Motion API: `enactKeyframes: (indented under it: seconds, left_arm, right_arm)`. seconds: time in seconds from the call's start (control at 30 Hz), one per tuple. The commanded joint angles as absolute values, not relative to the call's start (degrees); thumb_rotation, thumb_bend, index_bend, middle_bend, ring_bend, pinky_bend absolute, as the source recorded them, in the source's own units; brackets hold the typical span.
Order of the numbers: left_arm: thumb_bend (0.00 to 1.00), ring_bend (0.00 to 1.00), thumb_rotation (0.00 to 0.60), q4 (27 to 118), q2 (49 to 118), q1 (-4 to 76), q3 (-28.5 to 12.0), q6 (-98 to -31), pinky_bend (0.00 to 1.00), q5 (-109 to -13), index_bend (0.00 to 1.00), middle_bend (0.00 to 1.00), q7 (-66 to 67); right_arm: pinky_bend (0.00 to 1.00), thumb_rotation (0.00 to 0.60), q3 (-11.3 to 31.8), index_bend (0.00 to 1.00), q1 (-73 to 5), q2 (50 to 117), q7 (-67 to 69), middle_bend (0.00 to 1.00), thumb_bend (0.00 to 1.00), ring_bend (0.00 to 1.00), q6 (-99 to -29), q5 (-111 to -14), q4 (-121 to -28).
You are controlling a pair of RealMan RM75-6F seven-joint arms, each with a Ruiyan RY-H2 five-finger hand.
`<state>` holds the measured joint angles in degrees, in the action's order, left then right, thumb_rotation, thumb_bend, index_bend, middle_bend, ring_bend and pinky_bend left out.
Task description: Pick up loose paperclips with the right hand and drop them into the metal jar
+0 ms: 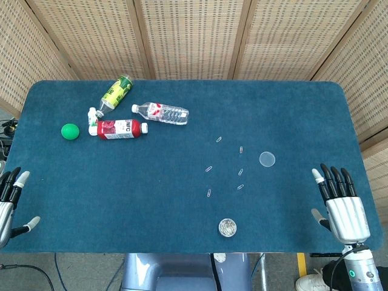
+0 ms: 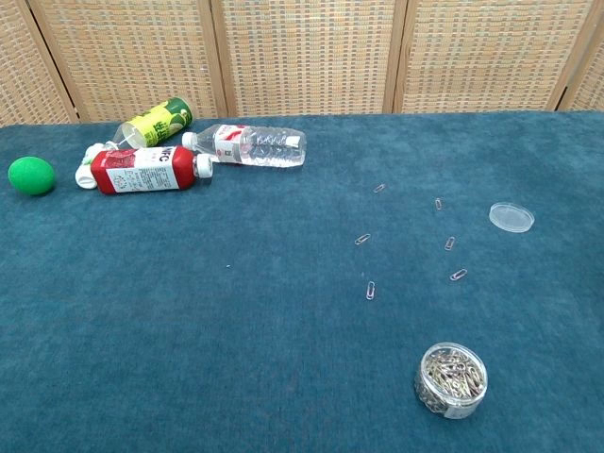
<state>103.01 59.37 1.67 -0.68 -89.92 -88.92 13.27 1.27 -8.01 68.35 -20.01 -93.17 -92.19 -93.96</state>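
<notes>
Nearest to me sits the metal jar (image 2: 450, 379), lid off, close to my edge of the blue table (image 1: 121, 194). It already holds a heap of paperclips, so part of the work looks done, though I cannot tell how many belong there from my own effort.

Six loose paperclips (image 2: 370, 290) still lie scattered on the cloth beyond the jar: one just ahead and left of it, another (image 2: 458, 275) ahead and a little right, and the rest further out toward the middle. The clear round lid (image 2: 511, 217) lies flat off to the right, well apart from the jar.

My right hand (image 1: 341, 203) rests at the right edge of the table, fingers straight and spread, holding nothing. It is well away from every clip. My left hand (image 1: 11, 203) rests at the left edge, likewise spread and empty.

So I judge the job only partly through: six clips remain, and no pick is under way. The nearest clips to my right hand seem the sensible ones to reach for first.
</notes>
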Motion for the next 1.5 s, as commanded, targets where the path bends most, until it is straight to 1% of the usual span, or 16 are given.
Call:
enactKeyframes:
  seconds: [0.03,0.13,0.17,0.23,0.3,0.33,0.4,0.43,0.53,0.6,0.7,0.8,0.9,1.0,1.3,1.5]
  left_arm:
    - [0.0,0.0,0.6,103.1,59.3,1.8,-0.8,-89.5,0.0,-88.5,0.0,0.0,13.4]
    - [0.0,0.0,0.6,103.1,59.4,1.9,-0.9,-89.3,0.0,-88.3,0.0,0.0,13.6]
    - [0.0,0.0,0.6,103.0,59.5,1.9,-1.0,-89.2,0.0,-88.2,0.0,0.0,13.6]
    - [0.0,0.0,0.6,103.0,59.6,2.0,-1.1,-89.0,0.0,-87.9,0.0,0.0,13.8]
    - [0.0,0.0,0.6,103.0,59.7,2.1,-1.2,-88.7,0.0,-87.5,0.0,0.0,14.1]
    - [0.0,0.0,0.6,103.0,59.8,2.2,-1.4,-88.5,0.0,-87.2,0.0,0.0,14.3]
    - [0.0,0.0,0.6,102.9,60.1,2.4,-1.6,-88.1,0.0,-86.5,0.0,0.0,15.0]
    - [0.0,0.0,0.6,102.9,60.2,2.5,-1.7,-87.9,0.0,-86.2,0.0,0.0,15.2]
    - [0.0,0.0,0.6,102.8,60.6,2.7,-1.9,-87.6,0.0,-85.6,0.0,0.0,15.8]
    - [0.0,0.0,0.6,102.7,60.8,2.8,-2.1,-87.4,0.0,-85.2,0.0,0.0,16.1]
    - [0.0,0.0,0.6,102.5,61.1,3.1,-2.3,-86.8,0.0,-84.4,0.0,0.0,16.7]
    - [0.0,0.0,0.6,102.1,61.5,3.4,-2.5,-86.1,0.0,-83.6,0.0,0.0,17.1]
    - [0.0,0.0,0.6,101.8,61.7,3.6,-2.7,-85.7,0.0,-83.0,0.0,0.0,17.3]
    - [0.0,0.0,0.6,101.4,62.1,4.1,-3.1,-84.7,0.0,-81.5,0.0,0.0,17.6]
    - [0.0,0.0,0.6,100.9,62.7,4.8,-3.5,-83.6,0.0,-80.1,0.0,0.0,18.4]
    - [0.0,0.0,0.6,100.7,62.9,5.1,-3.5,-83.2,0.0,-79.3,0.0,0.0,18.7]
  right_arm:
    - [0.0,0.6,1.4,0.0,-8.0,68.5,-20.0,0.0,0.0,0.0,-92.7,-92.4,-93.9]
    - [0.0,0.6,1.5,0.01,-8.9,68.8,-18.2,0.0,0.0,0.0,-91.0,-93.1,-93.4]
    - [0.0,0.6,1.7,0.03,-9.7,68.8,-17.1,0.0,0.0,0.0,-89.8,-93.2,-93.3]
    - [0.0,0.6,2.3,0.09,-11.4,68.8,-15.4,0.0,0.0,0.0,-87.3,-93.2,-92.8]
    - [0.0,0.6,3.0,0.18,-13.8,68.8,-14.1,0.0,0.0,0.0,-84.1,-93.5,-92.2]
    - [0.0,0.6,3.7,0.22,-15.7,68.9,-13.7,0.0,0.0,0.0,-81.9,-93.9,-91.8]
    - [0.0,0.6,5.1,0.32,-19.3,69.4,-12.5,0.0,0.0,0.0,-77.0,-93.3,-91.1]
    - [0.0,0.6,5.5,0.34,-20.7,69.5,-12.0,0.0,0.0,0.0,-74.9,-92.9,-91.2]
    - [0.0,0.6,6.5,0.4,-24.1,70.1,-10.3,0.0,0.07,0.0,-69.7,-91.6,-91.0]
    - [0.0,0.6,7.1,0.42,-26.4,70.9,-9.8,0.0,0.15,0.0,-66.6,-90.7,-90.2]
    - [0.0,0.6,7.9,0.44,-30.0,72.8,-10.2,0.0,0.24,0.0,-61.2,-89.2,-88.2]
    - [0.0,0.6,8.4,0.46,-32.6,74.4,-11.9,0.0,0.28,0.0,-57.5,-87.6,-86.6]
    - [0.0,0.6,8.6,0.46,-33.7,75.3,-12.9,0.0,0.29,0.0,-55.9,-86.6,-85.8]
    - [0.0,0.6,8.6,0.46,-36.1,77.6,-15.1,0.0,0.29,0.0,-52.1,-84.3,-83.6]
    - [0.0,0.6,8.0,0.46,-39.2,82.7,-17.0,0.0,0.31,0.0,-46.0,-78.5,-78.0]
    - [0.0,0.6,7.1,0.48,-40.4,84.4,-17.4,0.0,0.32,0.0,-44.4,-77.2,-75.7]
